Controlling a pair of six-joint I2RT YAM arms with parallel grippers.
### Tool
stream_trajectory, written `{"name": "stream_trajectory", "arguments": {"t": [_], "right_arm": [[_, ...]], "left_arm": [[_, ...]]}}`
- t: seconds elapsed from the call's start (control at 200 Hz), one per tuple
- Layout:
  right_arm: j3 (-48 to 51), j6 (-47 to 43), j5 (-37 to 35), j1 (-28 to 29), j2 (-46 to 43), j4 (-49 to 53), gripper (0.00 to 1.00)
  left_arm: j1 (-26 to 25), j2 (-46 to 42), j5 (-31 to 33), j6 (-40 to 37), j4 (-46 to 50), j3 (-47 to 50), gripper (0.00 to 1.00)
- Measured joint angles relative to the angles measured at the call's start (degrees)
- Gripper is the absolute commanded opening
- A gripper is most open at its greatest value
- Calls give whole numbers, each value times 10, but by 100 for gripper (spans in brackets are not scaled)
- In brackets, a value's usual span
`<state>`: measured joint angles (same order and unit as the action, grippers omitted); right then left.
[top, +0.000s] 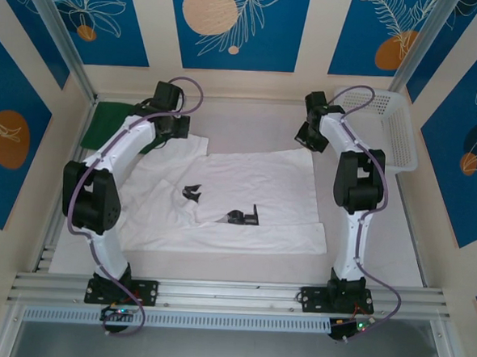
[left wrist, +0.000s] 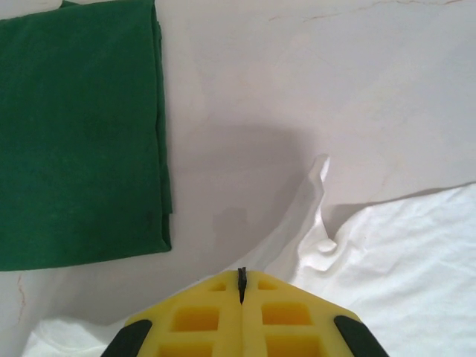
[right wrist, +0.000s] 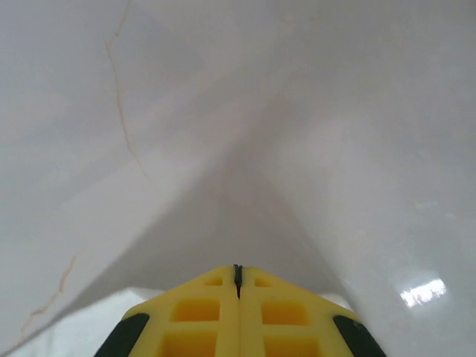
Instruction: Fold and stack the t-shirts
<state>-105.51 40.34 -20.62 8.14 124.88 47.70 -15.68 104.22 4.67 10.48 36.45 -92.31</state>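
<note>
Checking for writing first: you get none that reads, since the small black printed marks [top: 240, 217] on the white cotton t-shirt [top: 246, 187] are too small to make out as letters or a logo. That white shirt lies spread across the middle of the pale table [top: 250, 118], wrinkled, its near edge running along the side by the arm bases and its far corners up by the two grippers. Your left gripper [left wrist: 241, 277] has its yellow fingers [left wrist: 201, 316] pressed together at the shirt's far left corner, and the cloth pulls up in a ridge toward the tips, so count it as pinching the white shirt. Your right gripper [right wrist: 237, 271] is likewise clamped tight at the far right corner, with white cloth tenting up to its fingertips, so it grips the same shirt. The plain dark green t-shirt [left wrist: 74, 134] lies folded flat in the far left corner of the table, just beside the left gripper and apart from the white cloth. One container: the white plastic mesh basket [top: 399, 128] stands in the far right corner, near the right arm, with both shirts outside it.
</note>
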Motion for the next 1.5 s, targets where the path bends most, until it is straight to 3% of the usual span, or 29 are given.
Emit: {"name": "stream_trajectory", "arguments": {"t": [0.535, 1.09, 1.27, 1.325, 1.37, 1.41, 1.455, 1.5], "right_arm": [[292, -27, 23, 0, -266, -57, 0], [405, -39, 52, -22, -342, -86, 0], [437, -40, 58, -26, -359, -93, 0], [444, -40, 59, -26, -363, -93, 0], [447, -40, 59, -26, -365, -94, 0], [449, -40, 59, -26, -366, -94, 1], [452, -40, 59, -26, -366, -94, 10], [454, -36, 61, -27, -366, -93, 23]], "left_arm": [[45, -204, -14, -25, 51, 164, 0], [57, -335, 35, 30, 102, 264, 0], [58, -372, 35, 41, 118, 296, 5], [58, -382, 36, 49, 125, 307, 10], [58, -391, 40, 61, 127, 318, 22], [58, -402, 48, 78, 132, 328, 24], [58, -415, 66, 96, 141, 339, 29], [58, -430, 93, 123, 151, 349, 45]]}}
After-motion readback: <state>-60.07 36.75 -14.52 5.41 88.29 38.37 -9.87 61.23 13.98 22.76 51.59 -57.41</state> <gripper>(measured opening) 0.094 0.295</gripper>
